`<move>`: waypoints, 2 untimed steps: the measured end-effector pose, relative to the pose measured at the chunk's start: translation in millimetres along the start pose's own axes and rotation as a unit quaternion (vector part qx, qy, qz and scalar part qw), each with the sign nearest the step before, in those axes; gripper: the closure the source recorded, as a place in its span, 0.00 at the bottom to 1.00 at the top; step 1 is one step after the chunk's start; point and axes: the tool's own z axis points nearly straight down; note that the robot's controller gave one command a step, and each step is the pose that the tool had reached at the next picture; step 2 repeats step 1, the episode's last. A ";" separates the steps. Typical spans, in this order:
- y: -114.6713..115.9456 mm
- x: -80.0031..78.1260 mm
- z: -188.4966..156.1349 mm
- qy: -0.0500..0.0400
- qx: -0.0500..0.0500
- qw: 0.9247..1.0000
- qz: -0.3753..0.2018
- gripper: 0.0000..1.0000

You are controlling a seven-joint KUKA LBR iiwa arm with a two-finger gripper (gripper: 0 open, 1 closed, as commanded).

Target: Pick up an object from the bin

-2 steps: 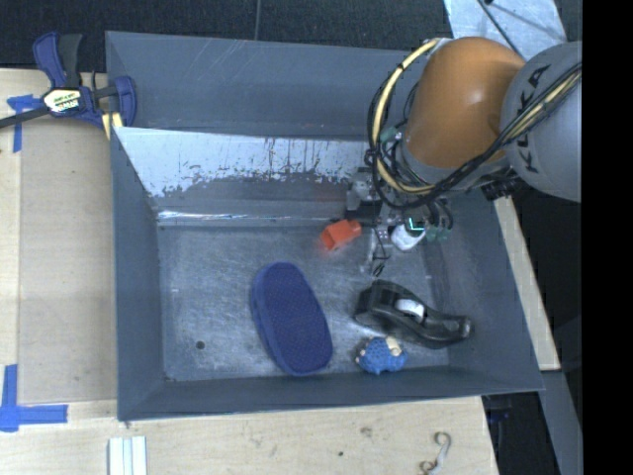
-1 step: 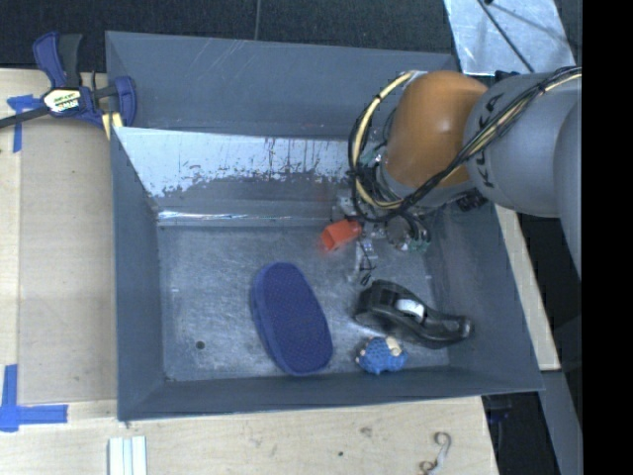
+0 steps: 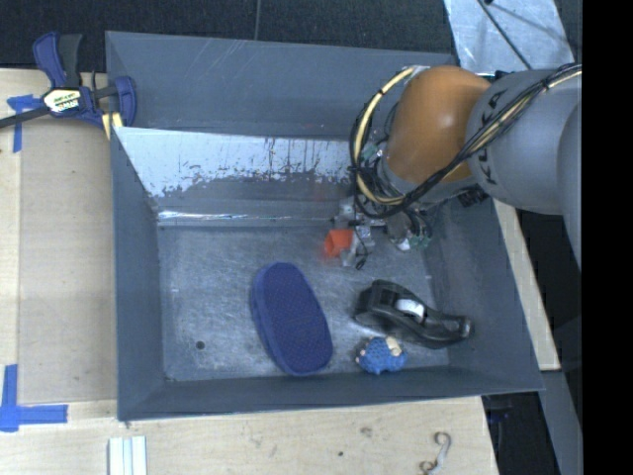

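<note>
My tool (image 3: 358,245) sits centre-right of frame. Can't tell if it's spread or pinching. Risk: an off-centre close knocks an object toward the bin's back wall (image 3: 257,181).

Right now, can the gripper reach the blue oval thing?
Probably yes: the blue oval thing lies uncovered, apart from the black tape dispenser, and the gripper hangs near its upper right.

Arm (image 3: 524,137) from right, wrist (image 3: 435,127) bent, jaws low
</note>
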 end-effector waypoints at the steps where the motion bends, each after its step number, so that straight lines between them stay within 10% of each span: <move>1: 3.4 5.8 -131.5 -0.003 0.000 1.000 -0.002 1.00; 2: 3.4 5.8 -131.5 -0.003 0.000 1.000 -0.002 1.00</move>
